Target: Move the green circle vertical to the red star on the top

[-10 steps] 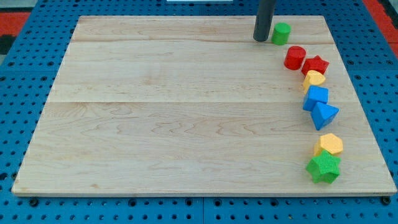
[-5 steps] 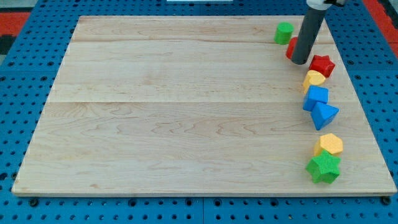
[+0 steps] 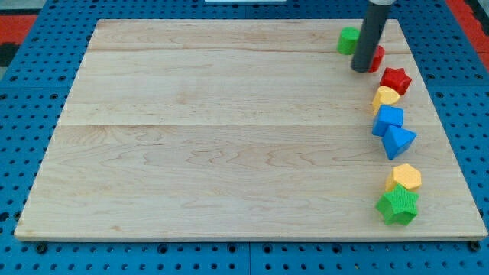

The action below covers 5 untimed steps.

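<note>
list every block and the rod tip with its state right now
green circle: flat, top edge, left of rod
red block: partly hidden behind rod
red star: flat
yellow block: touching blue cube
blue cube: flat
blue triangle: flat
yellow hexagon: flat
green star: flat
my tip: beside red block

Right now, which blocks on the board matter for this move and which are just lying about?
In the job: green circle, red star, red cylinder, my tip, just below the circle.

Lying about: yellow block, blue cube, blue triangle, yellow hexagon, green star.
</note>
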Available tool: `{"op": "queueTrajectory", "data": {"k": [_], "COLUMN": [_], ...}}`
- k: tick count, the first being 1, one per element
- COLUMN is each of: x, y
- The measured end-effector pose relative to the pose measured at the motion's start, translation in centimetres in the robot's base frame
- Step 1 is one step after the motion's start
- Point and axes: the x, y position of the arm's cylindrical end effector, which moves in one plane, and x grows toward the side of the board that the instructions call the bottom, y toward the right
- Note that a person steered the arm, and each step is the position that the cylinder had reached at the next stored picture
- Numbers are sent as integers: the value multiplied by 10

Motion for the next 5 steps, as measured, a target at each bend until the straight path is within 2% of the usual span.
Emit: {"op": "queueTrajectory", "data": {"k": [1, 2, 3, 4, 5], "x": [0, -6, -43, -69, -71], "y": [-32, -89, -58, -53, -34]}}
